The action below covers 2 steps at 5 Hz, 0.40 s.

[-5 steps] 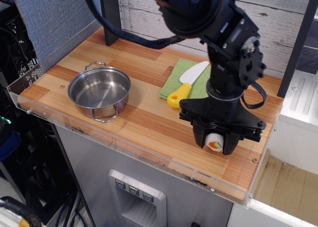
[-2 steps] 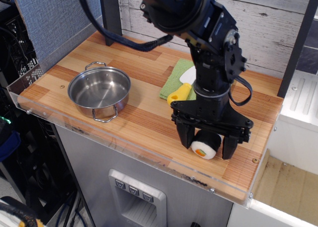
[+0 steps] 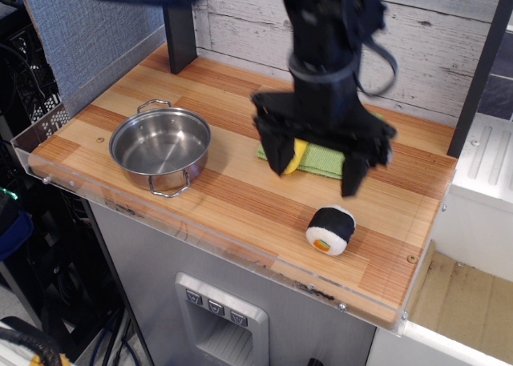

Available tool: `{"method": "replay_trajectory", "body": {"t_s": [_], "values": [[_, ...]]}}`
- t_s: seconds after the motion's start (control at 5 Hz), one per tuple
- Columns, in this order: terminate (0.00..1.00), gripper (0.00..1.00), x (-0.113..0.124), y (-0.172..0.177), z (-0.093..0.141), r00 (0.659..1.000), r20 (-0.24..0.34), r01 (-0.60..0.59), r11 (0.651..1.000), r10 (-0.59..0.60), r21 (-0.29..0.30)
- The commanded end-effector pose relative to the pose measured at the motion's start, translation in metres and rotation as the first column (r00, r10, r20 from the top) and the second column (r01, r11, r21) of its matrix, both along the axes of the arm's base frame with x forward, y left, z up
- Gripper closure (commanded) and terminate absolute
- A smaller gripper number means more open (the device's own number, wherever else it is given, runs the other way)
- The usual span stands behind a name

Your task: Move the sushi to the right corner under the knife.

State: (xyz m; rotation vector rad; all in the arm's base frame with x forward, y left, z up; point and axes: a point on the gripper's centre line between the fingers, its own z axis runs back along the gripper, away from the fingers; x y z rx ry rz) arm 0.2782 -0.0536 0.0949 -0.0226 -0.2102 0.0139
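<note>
Small black-wrapped plush sushi roll [image 3: 330, 230]: lies on striped wooden surface [image 3: 224, 198] near right front corner, placed. Black end effector [image 3: 313, 162]: released, jaws spread, empty above.

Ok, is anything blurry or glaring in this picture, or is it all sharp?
In the observation.image view, the gripper and arm are smeared by motion blur, jaws open; the sushi, the pot and the wooden tabletop are sharp. Soft highlights sit inside the pot, no harsh glare. The knife is mostly hidden behind the gripper.
</note>
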Motion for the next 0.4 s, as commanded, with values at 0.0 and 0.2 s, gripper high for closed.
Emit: {"method": "replay_trajectory", "body": {"t_s": [0.0,0.2], "values": [[0.00,0.00,-0.0090,0.0379,0.0295,0.998,0.064,-0.021,1.000,0.021,0.003],[0.00,0.00,-0.0016,0.0476,0.0264,1.000,0.022,-0.013,1.000,0.013,-0.011]]}}
